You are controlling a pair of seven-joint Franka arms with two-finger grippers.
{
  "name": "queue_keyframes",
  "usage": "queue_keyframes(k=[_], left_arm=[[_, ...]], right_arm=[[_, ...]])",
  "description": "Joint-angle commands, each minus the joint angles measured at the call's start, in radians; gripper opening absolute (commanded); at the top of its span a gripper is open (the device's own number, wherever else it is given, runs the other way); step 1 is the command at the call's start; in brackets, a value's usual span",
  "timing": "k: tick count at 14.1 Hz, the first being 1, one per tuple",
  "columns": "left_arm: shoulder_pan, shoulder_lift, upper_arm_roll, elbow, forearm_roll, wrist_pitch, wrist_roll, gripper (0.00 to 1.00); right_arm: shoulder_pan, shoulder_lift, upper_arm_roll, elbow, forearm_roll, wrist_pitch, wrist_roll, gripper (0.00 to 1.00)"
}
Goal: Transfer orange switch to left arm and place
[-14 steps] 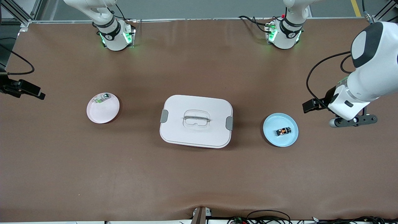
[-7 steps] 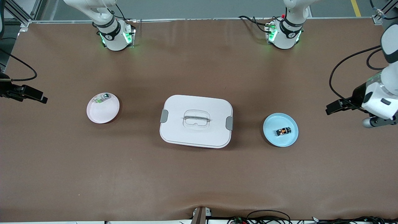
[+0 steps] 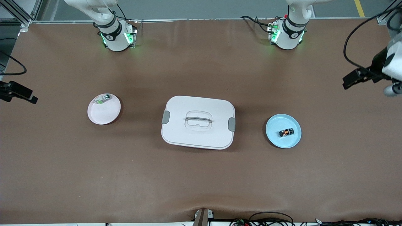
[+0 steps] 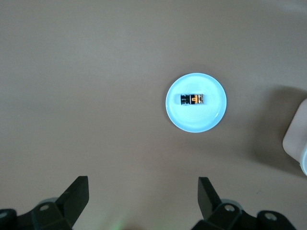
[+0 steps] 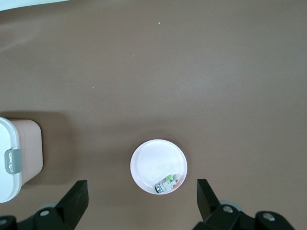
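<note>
The orange switch [image 3: 286, 132], tiny and black with an orange part, lies on a light blue plate [image 3: 276, 125] toward the left arm's end of the table. In the left wrist view the switch [image 4: 193, 99] and its plate [image 4: 211, 117] lie well below my left gripper [image 4: 143, 196], which is high up, open and empty. The white box [image 3: 198, 122] with grey clips sits mid-table between the two plates. My right gripper [image 5: 141, 199] is open and empty, high over the pale plate [image 5: 153, 160]. Both hands show only at the front view's side edges.
The pale plate [image 3: 104, 113] toward the right arm's end holds a small clear-and-green component [image 3: 103, 99]. The box's corner [image 4: 297, 139] shows in the left wrist view, and its clip end [image 5: 14, 160] in the right wrist view. Cables trail along the table's near edge.
My left hand has swung away from beside the blue plate, outward to the table's end and toward the bases. My right hand has drifted slightly outward. Both grippers stay open.
</note>
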Motion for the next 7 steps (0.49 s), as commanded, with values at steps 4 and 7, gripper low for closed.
queue_keyframes(k=[4,7], left_arm=[[-0.059,-0.075,0.065,-0.051,-0.025,-0.003,0.050,1.00],[-0.088,-0.074,0.111,-0.048,-0.025,0.010,0.093,1.00]], right_arm=[[-0.009,0.000,0.019,0.035,-0.082,-0.058,-0.007,1.00],[-0.011,0.000,0.019,0.035,-0.069,-0.044,0.000,1.00]])
